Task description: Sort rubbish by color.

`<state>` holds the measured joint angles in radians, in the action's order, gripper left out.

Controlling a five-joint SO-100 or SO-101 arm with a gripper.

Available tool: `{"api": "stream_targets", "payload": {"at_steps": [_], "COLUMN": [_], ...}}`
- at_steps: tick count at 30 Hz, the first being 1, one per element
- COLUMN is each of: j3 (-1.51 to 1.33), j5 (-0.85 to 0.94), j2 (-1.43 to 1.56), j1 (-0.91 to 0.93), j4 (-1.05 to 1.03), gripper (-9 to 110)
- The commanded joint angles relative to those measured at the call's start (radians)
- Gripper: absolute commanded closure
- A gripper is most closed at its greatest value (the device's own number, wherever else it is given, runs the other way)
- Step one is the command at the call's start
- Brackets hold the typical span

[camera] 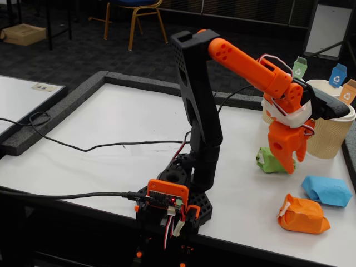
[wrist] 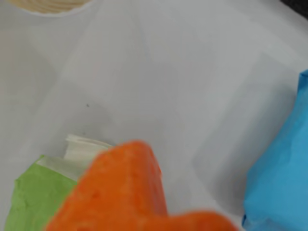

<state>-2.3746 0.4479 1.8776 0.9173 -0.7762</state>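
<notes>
The wrist view was soft all over. The orange hand (wrist: 139,192) at the bottom centre of the frame was a blur without edges, and the green wad (wrist: 33,197) at lower left and the blue wad (wrist: 284,178) at the right edge were hazy too. The white desk (wrist: 168,72) looked evenly bright, with only faint grey patches and no hard shadow.

The fixed view was sharper. Light fell from above, even and diffuse; the desk (camera: 111,128) was bright with a mild sheen, while the floor (camera: 83,50) in the upper part of the frame was dim. Soft, short shadows lay under the orange wad (camera: 303,214) at lower right.
</notes>
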Motion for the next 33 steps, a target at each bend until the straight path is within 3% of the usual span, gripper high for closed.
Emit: {"api": "stream_targets", "payload": {"at_steps": [1,14,33], "j3": [0.146,0.146,0.051], "j5": [0.021,0.089,0.216], "j2": [0.067,0.147,0.146], "j1": [-0.048,-0.169,-0.184], "j4": [-0.012,-0.179,-0.179], "gripper": [86,82,77]}}
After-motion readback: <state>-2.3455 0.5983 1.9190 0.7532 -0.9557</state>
